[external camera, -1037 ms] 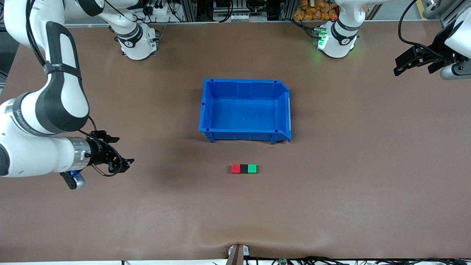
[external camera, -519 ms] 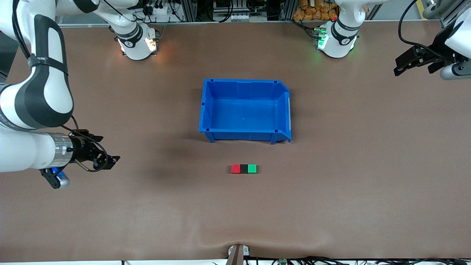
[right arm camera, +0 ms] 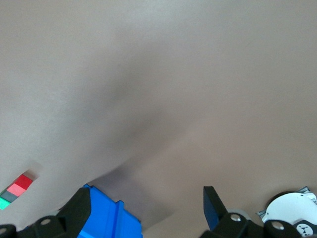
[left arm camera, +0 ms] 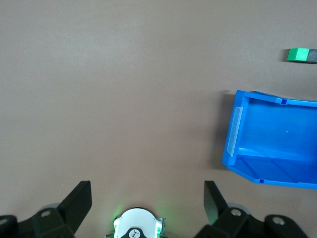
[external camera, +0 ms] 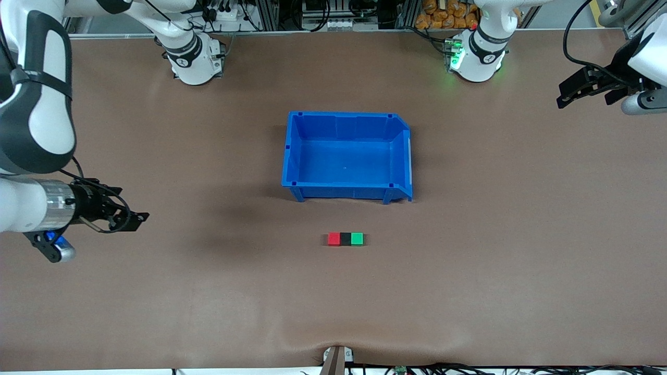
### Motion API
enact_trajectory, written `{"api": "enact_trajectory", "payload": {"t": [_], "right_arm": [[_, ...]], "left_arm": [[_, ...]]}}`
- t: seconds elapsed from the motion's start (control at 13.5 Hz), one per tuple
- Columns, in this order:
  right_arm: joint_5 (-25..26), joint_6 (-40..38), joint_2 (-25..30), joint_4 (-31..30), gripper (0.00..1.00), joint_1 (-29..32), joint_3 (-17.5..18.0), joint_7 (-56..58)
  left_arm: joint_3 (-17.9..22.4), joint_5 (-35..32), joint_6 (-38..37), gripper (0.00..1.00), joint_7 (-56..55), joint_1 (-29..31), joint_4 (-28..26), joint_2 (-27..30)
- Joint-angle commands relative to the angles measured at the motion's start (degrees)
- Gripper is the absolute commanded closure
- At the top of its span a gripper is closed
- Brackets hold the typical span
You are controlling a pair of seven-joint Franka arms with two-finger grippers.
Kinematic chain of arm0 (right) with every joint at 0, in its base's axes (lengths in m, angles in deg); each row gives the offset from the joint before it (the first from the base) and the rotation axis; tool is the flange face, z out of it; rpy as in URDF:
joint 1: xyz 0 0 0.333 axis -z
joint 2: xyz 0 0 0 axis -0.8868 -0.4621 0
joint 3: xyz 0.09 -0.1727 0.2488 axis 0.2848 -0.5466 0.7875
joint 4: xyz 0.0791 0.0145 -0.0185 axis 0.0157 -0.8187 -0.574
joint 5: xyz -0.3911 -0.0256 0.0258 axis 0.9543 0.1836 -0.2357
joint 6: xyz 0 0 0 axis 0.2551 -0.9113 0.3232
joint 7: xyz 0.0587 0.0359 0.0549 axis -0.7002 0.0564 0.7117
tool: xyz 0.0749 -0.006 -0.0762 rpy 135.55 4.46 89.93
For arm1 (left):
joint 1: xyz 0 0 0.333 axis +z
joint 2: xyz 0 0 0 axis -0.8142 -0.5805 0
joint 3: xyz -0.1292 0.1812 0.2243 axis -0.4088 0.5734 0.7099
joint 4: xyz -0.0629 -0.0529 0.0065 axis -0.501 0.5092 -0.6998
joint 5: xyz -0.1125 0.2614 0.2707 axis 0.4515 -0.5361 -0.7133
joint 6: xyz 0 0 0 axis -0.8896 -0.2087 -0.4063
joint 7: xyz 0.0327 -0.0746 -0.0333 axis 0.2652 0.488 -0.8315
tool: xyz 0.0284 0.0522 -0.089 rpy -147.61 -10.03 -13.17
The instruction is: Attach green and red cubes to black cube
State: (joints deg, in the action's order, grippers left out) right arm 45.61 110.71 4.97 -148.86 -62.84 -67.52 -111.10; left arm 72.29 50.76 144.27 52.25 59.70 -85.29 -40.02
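The red cube [external camera: 334, 239], the black cube [external camera: 345, 239] and the green cube [external camera: 357, 239] lie in one touching row on the table, black in the middle, nearer to the front camera than the blue bin. My right gripper [external camera: 133, 204] hangs open and empty over bare table toward the right arm's end, well apart from the row. My left gripper [external camera: 560, 94] waits open and empty over the left arm's end. The left wrist view catches the green cube [left arm camera: 298, 54]. The right wrist view shows the red cube [right arm camera: 20, 185] and green cube [right arm camera: 4, 203].
An empty blue bin [external camera: 285, 151] stands at mid-table, also in the left wrist view [left arm camera: 237, 129] and the right wrist view [right arm camera: 106, 218]. The arm bases [external camera: 194, 60] [external camera: 477, 54] stand at the table's edge farthest from the front camera. A small bracket [external camera: 337, 357] sits at the nearest edge.
My right arm has drawn back toward its own end of the table, away from the cube row, gripper still open. The left arm and the cubes have stayed put.
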Motion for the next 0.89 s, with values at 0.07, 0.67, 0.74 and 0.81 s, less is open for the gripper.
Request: {"api": "enact_trajectory", "payload": {"t": [0.07, 0.67, 0.74, 0.81], "right_arm": [[2.10, -1.30, 2.41, -1.41, 0.00, 1.50, 1.00, 3.81], [5.17, -2.27, 4.08, -1.32, 0.00, 1.68, 0.83, 10.41], [5.96, -3.05, 4.17, -1.32, 0.00, 1.50, 0.83, 10.76], [6.84, -3.32, 4.17, -1.32, 0.00, 1.33, 0.91, 12.41]], "left_arm": [[-0.08, 0.74, -0.32, 0.00, 1.11, 0.52, 0.21, 0.17], [-0.08, 0.74, -0.24, 0.00, 1.11, 0.52, 0.13, 0.08], [-0.08, 0.74, -0.24, 0.00, 1.11, 0.61, 0.21, 0.08], [-0.08, 0.74, -0.24, 0.00, 1.11, 0.61, 0.21, 0.08]]}}
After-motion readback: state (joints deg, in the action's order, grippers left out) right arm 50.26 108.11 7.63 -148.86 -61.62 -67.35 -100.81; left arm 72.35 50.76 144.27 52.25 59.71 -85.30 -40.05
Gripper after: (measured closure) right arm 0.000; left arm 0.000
